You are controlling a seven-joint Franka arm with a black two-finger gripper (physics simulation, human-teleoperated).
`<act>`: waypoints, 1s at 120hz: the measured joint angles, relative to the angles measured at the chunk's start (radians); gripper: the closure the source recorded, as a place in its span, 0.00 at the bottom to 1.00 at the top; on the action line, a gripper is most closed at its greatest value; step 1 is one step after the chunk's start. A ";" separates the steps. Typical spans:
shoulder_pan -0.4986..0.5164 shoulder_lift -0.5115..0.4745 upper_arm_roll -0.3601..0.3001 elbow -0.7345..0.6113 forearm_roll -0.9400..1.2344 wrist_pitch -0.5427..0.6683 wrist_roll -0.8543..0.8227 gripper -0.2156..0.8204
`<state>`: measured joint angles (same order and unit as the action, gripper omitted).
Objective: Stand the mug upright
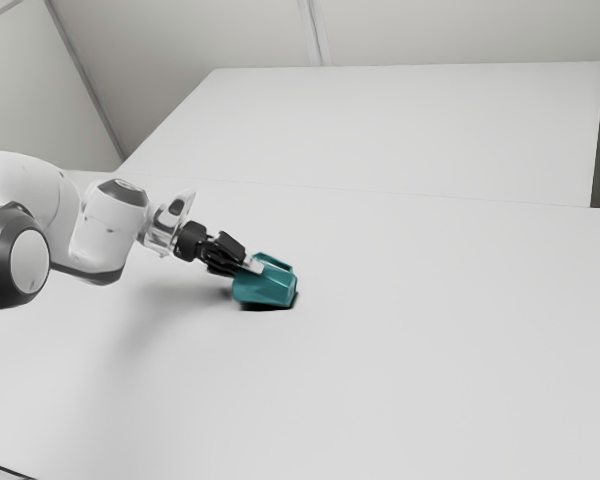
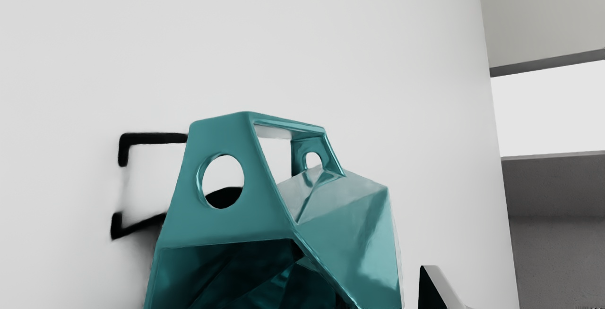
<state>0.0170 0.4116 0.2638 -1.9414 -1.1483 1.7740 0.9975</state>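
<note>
Plain glossy teal mug (image 2: 350,228), white table (image 1: 430,350).

Exterior far, wrist near mug (image 2: 264,231)

Open room is lying outward from the mug (image 1: 265,290); the arm's side is being blocked.
Bare table top (image 1: 430,350) is stretching from the mug toward the exterior view's right and foreground, while the arm (image 1: 105,230) and gripper (image 1: 246,266) are taking up the exterior view's left. The mug's mouth (image 2: 264,276) is opening toward the gripper, its looped handle (image 2: 288,124) is standing over a gap, and a narrow space is separating one finger (image 2: 437,283) from its side.
</note>
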 joint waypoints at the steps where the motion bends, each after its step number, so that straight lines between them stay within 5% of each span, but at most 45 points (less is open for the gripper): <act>1: 0.000 0.000 0.000 0.000 0.000 0.000 0.001 0.80; 56: -0.023 -0.132 0.003 0.000 0.067 0.005 0.026 0.95; 80: -0.052 -0.250 -0.023 0.033 0.392 0.080 -0.059 0.97; 120: -0.086 -0.310 -0.129 0.051 1.012 0.241 -0.354 0.97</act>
<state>-0.0687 0.1018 0.1351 -1.8903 -0.1358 2.0151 0.6432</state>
